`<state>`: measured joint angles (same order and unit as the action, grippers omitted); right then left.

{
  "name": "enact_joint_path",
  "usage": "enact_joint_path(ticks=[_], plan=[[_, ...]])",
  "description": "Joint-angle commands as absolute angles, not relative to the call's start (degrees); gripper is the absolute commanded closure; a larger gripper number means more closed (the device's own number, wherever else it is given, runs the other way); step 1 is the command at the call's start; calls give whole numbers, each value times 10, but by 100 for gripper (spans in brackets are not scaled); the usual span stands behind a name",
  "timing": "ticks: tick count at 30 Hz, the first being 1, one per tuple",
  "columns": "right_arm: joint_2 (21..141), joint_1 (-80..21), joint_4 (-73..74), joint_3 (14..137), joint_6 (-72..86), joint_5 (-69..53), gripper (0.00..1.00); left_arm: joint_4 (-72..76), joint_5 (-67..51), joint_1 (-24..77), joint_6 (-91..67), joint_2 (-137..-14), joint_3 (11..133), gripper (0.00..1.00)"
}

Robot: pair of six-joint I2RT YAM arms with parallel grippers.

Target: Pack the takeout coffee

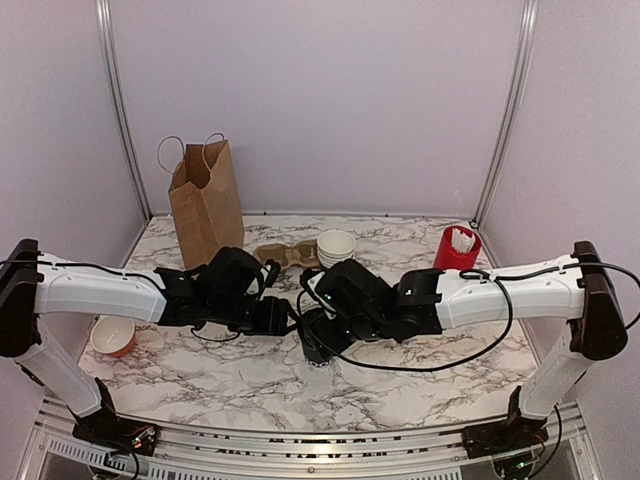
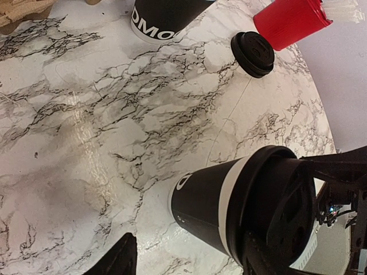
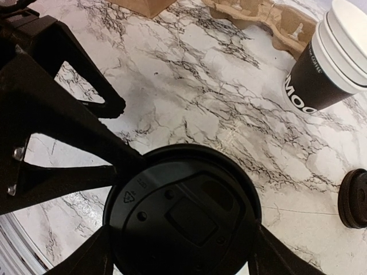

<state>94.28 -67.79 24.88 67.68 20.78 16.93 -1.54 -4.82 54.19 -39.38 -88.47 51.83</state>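
- Though the takeout coffee (image 2: 200, 212), a small black paper cup with white lettering low on its side, already wears its round black plastic lid, it stands upright near the middle of the white marble-patterned worktop (image 2: 114, 114), packed into nothing
- The right pincer (image 3: 182, 252) hangs over the cup from above, its two black fingers (image 3: 86, 258) set wide on either side of the lid's rim and close against it; whether they press on it or merely flank it I cannot tell
- The left pincer (image 3: 123, 136) is at the cup's side with its jaws apart and nothing between them; one fingertip lies right by the cup under the lid's edge, the other stands off over bare marble
- Done, by my reading: the lidding; left: all of the packing
- The moulded brown cardboard cup carrier (image 3: 258, 17) lies towards the back with no cup visible in it, and the tall brown paper bag (image 1: 205, 200) with string handles stands at the back left, well apart from the coffee
- A stack of lidless white-rimmed black cups (image 3: 332, 57), a loose black plastic lid (image 2: 252, 53) and a red cup-shaped container (image 2: 289, 20) sit apart from the coffee and seem to have no share in what remains
- What remains, I judge, is to lift the cup and seat it in the carrier or lower it into the bag
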Motion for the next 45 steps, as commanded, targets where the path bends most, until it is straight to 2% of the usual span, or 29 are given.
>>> enact_joint_path(ticks=[1, 15, 26, 39, 45], plan=[[936, -673, 259, 704, 204, 152, 24, -56, -37, 546, -379, -888, 529, 38], [923, -672, 257, 724, 201, 156, 16, -61, -37, 547, -376, -892, 539, 38], [887, -653, 264, 698, 223, 156, 16, -62, -38, 548, -375, -885, 546, 38], [789, -596, 207, 591, 269, 64, 20, -63, -37, 550, -373, -882, 572, 35], [765, -575, 192, 555, 283, 54, 30, -62, -33, 551, -372, -865, 564, 35]])
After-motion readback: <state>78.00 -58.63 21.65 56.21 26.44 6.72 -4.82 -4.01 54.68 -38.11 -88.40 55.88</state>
